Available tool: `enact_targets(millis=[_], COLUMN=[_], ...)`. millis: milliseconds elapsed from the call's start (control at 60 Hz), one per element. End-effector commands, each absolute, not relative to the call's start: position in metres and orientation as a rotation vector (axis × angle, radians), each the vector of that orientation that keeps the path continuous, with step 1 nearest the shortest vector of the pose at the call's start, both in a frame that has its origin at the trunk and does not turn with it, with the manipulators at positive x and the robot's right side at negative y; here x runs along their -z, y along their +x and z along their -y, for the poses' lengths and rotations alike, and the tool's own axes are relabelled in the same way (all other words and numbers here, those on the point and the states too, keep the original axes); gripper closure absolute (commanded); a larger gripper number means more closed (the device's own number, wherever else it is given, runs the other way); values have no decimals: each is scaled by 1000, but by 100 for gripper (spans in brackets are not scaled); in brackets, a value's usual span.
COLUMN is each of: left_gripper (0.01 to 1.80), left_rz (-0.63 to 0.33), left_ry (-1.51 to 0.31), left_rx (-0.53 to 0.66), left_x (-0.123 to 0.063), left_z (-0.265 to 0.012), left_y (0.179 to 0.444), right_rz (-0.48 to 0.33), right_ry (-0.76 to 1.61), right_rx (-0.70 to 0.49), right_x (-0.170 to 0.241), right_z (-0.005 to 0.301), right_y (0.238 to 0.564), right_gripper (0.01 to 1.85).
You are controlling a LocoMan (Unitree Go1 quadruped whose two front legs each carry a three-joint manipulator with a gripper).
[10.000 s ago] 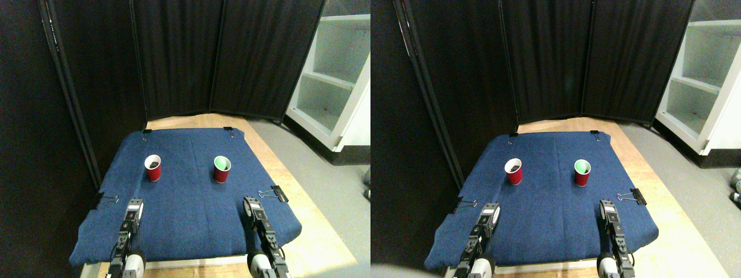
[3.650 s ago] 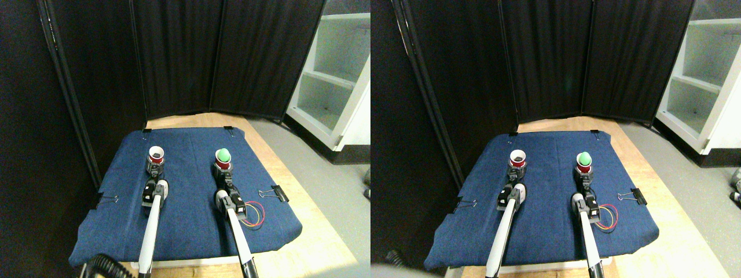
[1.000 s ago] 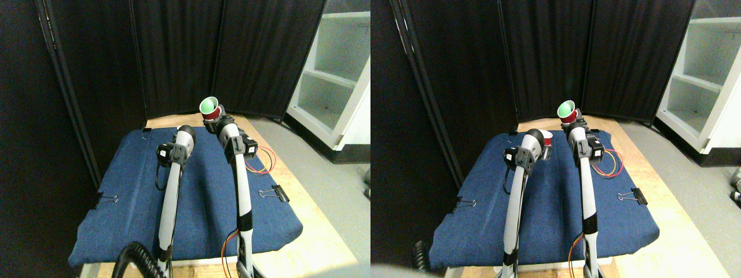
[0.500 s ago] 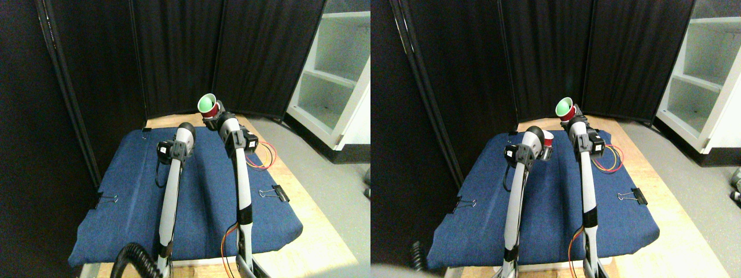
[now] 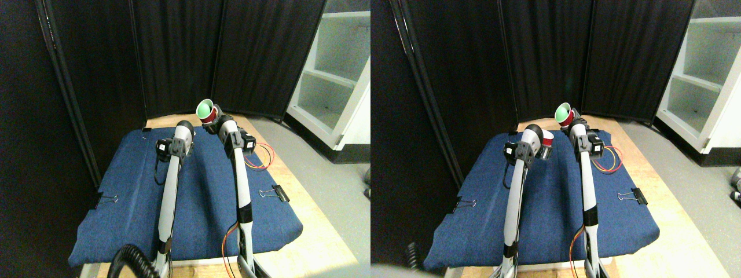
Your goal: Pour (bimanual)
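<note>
Stereo pair view: right gripper [image 5: 213, 117] clamps the green-lined red cup [image 5: 206, 110], tipped leftward (raised above the blue cloth [image 5: 133, 202]). Left gripper [image 5: 186, 128]: jaw state unclear.

red cup [image 5: 207, 113] green inside, blue cloth [image 5: 133, 191]

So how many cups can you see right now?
2. The green-lined cup is tilted, held up by the right gripper. The other red cup is mostly hidden behind the left arm, showing only in the camera's other eye.
</note>
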State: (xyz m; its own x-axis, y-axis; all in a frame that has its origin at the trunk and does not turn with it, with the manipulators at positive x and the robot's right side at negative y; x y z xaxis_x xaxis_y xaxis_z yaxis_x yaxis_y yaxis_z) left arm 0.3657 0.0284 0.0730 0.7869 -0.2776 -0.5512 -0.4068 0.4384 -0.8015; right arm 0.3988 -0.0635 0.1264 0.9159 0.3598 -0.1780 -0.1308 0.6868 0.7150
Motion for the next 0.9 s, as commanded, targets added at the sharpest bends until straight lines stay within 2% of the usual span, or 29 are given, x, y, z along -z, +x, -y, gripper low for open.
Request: enact_targets(millis=[17,200,467,900], left_gripper=[180,180,180,180], left_rz=[-684,-694,-705,-695], left_ry=[-1149,-1093,-1067,-1086], left_rx=[-82,-2,25,-20], left_x=[-77,-79,-75,-66], left_z=[-28,-28,-25,-19], left_y=[368,367,371,383], right_rz=[-271,-269,-259,-246], right_ry=[783,762,714,575], right_rx=[-306,-309,-315,-390], right_x=[-133,-131,-133,-139], right_z=[63,61,61,61], right_y=[403,404,406,401], right_gripper=[184,185,185,182])
